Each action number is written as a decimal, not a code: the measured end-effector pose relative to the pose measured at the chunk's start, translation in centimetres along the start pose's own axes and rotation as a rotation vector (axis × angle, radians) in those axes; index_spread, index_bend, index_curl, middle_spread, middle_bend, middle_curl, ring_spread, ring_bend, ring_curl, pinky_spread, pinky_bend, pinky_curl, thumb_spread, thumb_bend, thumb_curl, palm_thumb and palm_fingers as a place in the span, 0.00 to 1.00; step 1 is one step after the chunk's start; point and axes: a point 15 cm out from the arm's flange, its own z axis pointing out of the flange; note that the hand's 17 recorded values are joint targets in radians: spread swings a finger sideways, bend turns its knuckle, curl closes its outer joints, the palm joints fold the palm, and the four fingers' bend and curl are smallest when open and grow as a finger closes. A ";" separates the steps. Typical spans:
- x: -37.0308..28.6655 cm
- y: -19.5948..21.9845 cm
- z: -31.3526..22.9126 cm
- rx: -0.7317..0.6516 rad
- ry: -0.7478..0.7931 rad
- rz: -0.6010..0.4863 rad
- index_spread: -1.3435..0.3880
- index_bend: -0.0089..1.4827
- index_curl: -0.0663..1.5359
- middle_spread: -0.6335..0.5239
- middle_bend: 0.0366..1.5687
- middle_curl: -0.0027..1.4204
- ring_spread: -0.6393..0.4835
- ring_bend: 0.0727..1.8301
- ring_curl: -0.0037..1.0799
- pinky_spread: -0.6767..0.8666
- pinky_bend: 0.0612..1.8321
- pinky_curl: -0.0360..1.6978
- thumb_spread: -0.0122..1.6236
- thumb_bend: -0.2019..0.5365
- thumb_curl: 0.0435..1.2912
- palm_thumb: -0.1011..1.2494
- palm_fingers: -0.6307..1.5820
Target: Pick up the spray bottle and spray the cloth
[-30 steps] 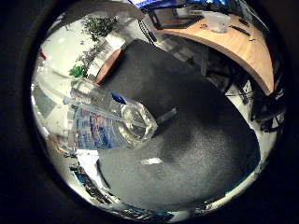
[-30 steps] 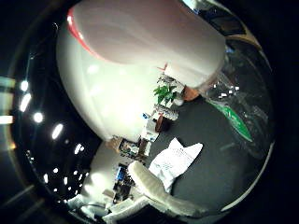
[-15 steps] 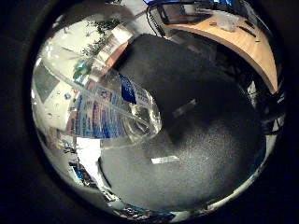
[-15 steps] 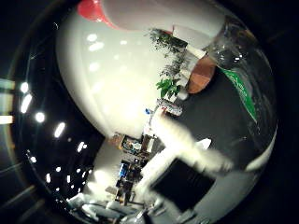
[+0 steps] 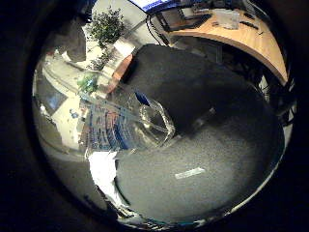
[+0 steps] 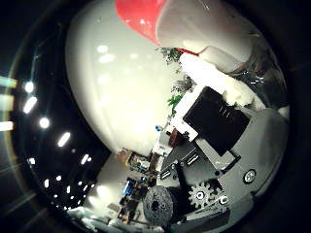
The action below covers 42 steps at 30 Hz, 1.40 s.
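Observation:
A clear spray bottle with a blue label fills much of the little finger side palm view, close to the palm and above the dark table. Its red and white spray head shows in the thumb side palm view. My hand shows there as white and black fingers with gears, curled in beside the bottle's head. A white cloth lies on the dark table, partly behind the bottle's base.
A curved wooden desk with items on it stands beyond the table. A potted plant is at the far side. A short white strip lies on the table.
The fingers have swung into the thumb side view and now cover where the cloth showed. The bottle stays close to the palm while both views have shifted. The cloth now shows beside the bottle's base.

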 end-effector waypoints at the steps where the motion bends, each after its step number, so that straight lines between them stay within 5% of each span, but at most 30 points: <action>1: -0.2 0.1 0.1 -0.004 -0.006 -0.002 0.48 0.57 0.52 0.14 0.64 0.72 0.31 0.71 0.70 0.25 0.79 0.34 0.48 0.25 0.49 0.83 0.78; 7: -1.5 0.1 -0.2 -0.011 -0.021 -0.032 0.50 0.60 0.59 0.20 0.68 0.78 0.34 0.74 0.73 0.25 0.78 0.35 0.40 0.22 0.54 0.80 0.79; 12: -3.0 0.3 0.0 -0.022 -0.042 -0.058 0.53 0.67 0.62 0.23 0.69 0.79 0.35 0.74 0.73 0.25 0.77 0.36 0.54 0.21 0.49 0.53 0.79; 15: -4.0 0.7 -0.1 -0.043 -0.068 -0.073 0.56 0.68 0.62 0.25 0.69 0.80 0.36 0.74 0.73 0.25 0.77 0.36 0.60 0.24 0.47 0.49 0.80; 19: -6.2 0.3 -1.2 -0.039 -0.098 -0.112 0.57 0.71 0.61 0.26 0.70 0.80 0.36 0.75 0.73 0.26 0.76 0.37 0.63 0.30 0.48 0.59 0.80; 25: -8.0 0.5 -3.0 -0.071 -0.085 -0.176 0.59 0.74 0.62 0.27 0.74 0.82 0.36 0.76 0.73 0.26 0.76 0.38 0.52 0.37 0.61 0.78 0.80; 42: -12.8 2.9 -9.4 -0.299 -0.044 -0.238 0.60 0.75 0.63 0.32 0.76 0.84 0.38 0.79 0.73 0.26 0.75 0.41 0.44 0.26 0.83 0.83 0.80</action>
